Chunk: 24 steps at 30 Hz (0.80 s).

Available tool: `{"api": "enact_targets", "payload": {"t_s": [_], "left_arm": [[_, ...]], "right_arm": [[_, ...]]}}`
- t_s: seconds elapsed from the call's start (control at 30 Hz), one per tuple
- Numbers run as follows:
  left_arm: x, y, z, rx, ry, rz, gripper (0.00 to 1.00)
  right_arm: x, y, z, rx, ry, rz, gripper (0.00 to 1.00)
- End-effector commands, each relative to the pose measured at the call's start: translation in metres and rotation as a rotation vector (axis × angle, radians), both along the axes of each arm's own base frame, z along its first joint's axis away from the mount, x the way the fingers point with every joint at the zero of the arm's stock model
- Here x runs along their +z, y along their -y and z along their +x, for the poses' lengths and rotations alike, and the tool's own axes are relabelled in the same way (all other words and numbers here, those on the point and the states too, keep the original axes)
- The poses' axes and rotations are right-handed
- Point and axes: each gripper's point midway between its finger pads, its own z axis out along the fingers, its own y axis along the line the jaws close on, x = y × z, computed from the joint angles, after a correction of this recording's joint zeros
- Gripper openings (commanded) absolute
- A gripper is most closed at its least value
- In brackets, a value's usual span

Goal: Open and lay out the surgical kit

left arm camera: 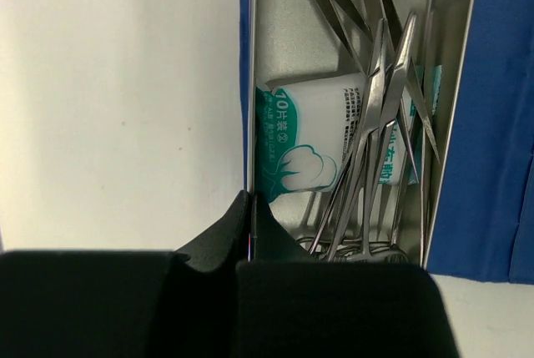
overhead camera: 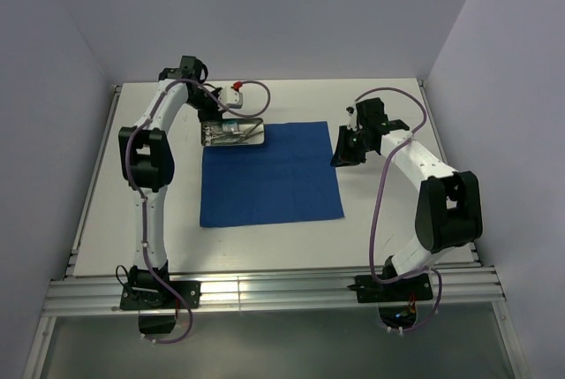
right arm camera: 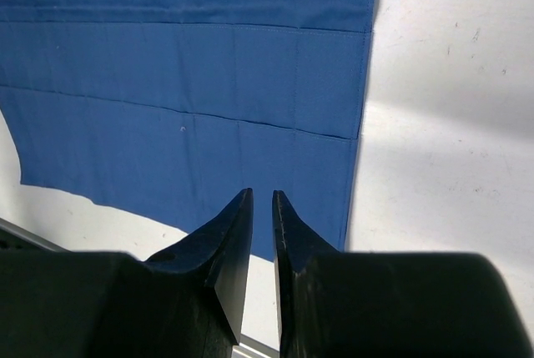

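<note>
The royal-blue cloth [overhead camera: 269, 174] lies spread flat mid-table. On its far left corner rests the shallow steel tray [overhead camera: 254, 143]. My left gripper [overhead camera: 212, 128] stands at the tray's left end. In the left wrist view that gripper [left arm camera: 251, 199] is shut on the thin left wall of the tray [left arm camera: 292, 32]. Inside lie several slim steel instruments [left arm camera: 375, 108] across a white-green packet [left arm camera: 304, 137]. My right gripper [overhead camera: 342, 156] hovers at the cloth's right edge. Its jaws [right arm camera: 261, 195] stand a narrow gap apart over the cloth [right arm camera: 183, 83], holding nothing.
A small red-and-white part [overhead camera: 236, 92] sits on the left arm's wrist, close to the arm's cable. Aluminium rails [overhead camera: 274, 291] run along the near edge between the arm bases. Walls close in the back and both sides.
</note>
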Motion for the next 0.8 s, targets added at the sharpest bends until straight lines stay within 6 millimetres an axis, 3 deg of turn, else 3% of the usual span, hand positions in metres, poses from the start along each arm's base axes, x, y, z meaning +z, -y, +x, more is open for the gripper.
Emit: {"api": "enact_targets", "payload": {"t_s": [0.0, 0.3, 0.77], "left_arm": [[0.016, 0.019, 0.004, -0.050, 0.033, -0.082, 0.00], [-0.003, 0.022, -0.006, -0.059, -0.019, -0.064, 0.00], [-0.018, 0.023, 0.006, -0.029, -0.007, -0.069, 0.01]], "right_arm": [[0.004, 0.001, 0.008, -0.010, 0.014, 0.007, 0.23], [0.006, -0.001, 0.010, -0.009, 0.014, 0.017, 0.24], [0.002, -0.003, 0.007, 0.001, -0.012, 0.026, 0.31]]}}
